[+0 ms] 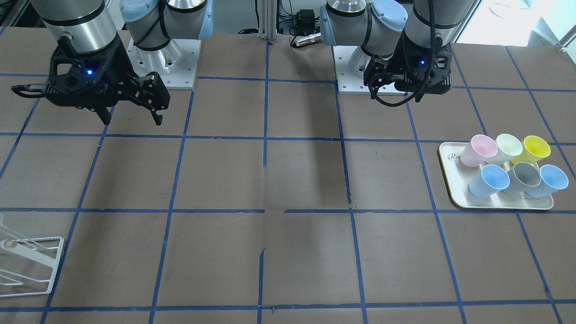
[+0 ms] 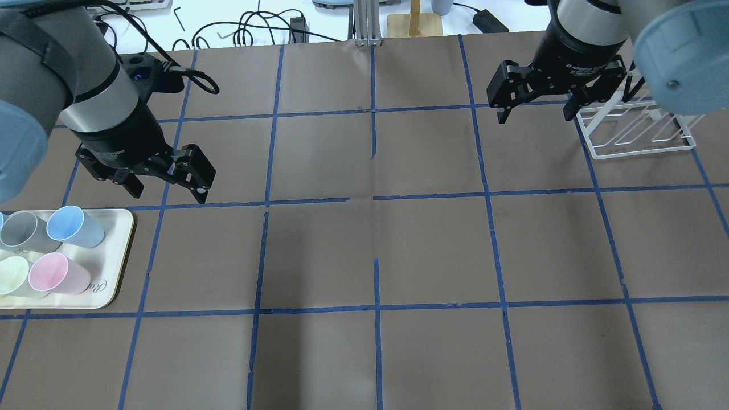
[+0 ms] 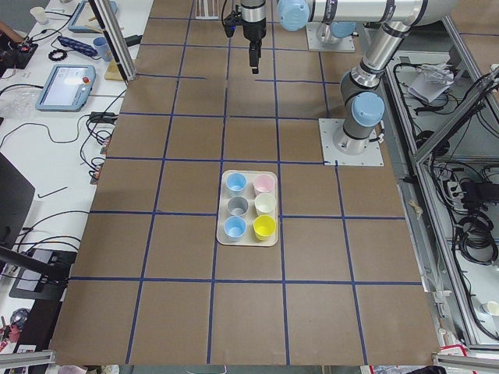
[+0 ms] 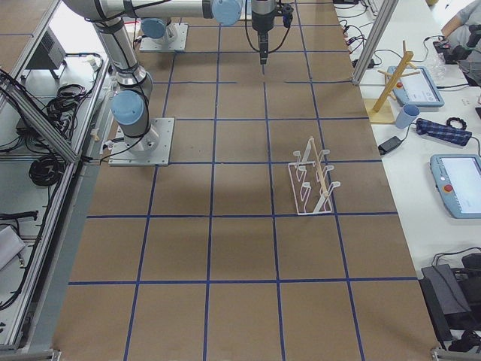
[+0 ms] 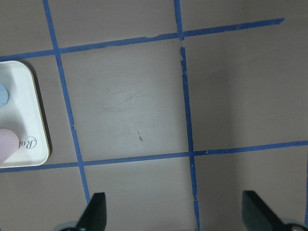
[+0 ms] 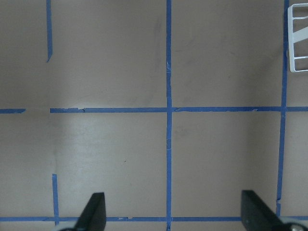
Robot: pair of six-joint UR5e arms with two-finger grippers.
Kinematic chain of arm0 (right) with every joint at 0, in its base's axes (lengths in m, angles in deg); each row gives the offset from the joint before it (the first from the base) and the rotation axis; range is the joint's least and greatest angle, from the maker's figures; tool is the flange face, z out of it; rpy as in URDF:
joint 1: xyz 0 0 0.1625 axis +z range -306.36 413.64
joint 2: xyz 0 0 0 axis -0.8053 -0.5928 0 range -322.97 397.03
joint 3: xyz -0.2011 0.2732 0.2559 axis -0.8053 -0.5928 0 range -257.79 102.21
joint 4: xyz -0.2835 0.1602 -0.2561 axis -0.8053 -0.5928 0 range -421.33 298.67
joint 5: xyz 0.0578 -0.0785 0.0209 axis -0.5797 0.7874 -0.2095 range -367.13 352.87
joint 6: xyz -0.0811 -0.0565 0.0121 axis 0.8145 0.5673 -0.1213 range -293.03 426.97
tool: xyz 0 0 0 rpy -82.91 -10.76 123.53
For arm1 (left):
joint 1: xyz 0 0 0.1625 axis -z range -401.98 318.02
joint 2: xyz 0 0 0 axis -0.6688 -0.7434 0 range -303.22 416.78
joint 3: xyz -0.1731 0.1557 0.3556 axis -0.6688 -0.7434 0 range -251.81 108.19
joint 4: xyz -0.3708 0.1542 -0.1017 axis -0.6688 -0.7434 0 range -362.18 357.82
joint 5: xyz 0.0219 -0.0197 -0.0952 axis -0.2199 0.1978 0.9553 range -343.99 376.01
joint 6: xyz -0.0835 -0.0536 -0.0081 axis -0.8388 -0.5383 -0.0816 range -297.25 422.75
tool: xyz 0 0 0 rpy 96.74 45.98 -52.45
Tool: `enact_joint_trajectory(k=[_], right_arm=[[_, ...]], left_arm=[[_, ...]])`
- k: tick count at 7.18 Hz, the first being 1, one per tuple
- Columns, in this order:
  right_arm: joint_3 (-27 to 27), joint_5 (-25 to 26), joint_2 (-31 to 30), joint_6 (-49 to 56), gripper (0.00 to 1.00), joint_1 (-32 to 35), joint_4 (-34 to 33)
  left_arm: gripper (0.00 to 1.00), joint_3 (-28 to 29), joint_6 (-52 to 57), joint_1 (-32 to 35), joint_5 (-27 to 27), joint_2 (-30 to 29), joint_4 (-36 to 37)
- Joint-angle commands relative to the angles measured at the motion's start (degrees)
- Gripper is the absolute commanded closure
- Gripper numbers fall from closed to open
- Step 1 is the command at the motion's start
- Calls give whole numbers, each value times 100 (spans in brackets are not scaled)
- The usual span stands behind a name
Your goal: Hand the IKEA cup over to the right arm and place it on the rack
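Observation:
Two alike pale-blue IKEA cups (image 1: pixel 488 181) (image 1: pixel 549 180) stand mouth up on a cream tray (image 1: pixel 499 204), with a grey cup (image 1: pixel 524 175) between them. The nearer blue cup also shows in the overhead view (image 2: pixel 74 226). My left gripper (image 2: pixel 168 193) is open and empty, hanging above the table just beyond the tray's corner. Its wrist view (image 5: pixel 177 214) shows the tray corner (image 5: pixel 26 120). My right gripper (image 2: pixel 535 117) is open and empty, hanging beside the white wire rack (image 2: pixel 638 134). The rack also shows in the front view (image 1: pixel 27 265).
Pink (image 1: pixel 477 150), pale green (image 1: pixel 506 148) and yellow (image 1: pixel 533 149) cups fill the tray's other row. The table is brown with a blue tape grid (image 2: pixel 373 196). Both arm bases (image 1: pixel 164 63) stand at the robot's edge. A cable loop (image 2: pixel 196 80) trails from the left wrist.

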Motion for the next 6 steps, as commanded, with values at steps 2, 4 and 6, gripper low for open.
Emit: enact_joint_trajectory(k=[2,4,6], right_arm=[[0,3,-10,-28,0,8,0],[0,20,-1,-28,0,8,0],[0,-6,-1,-28,0,8,0]], left_arm=[[0,-10,9,0,9,10,0],[0,-10,79,-9,0,10,0],[0,-18,79,-9,-9,1,139]])
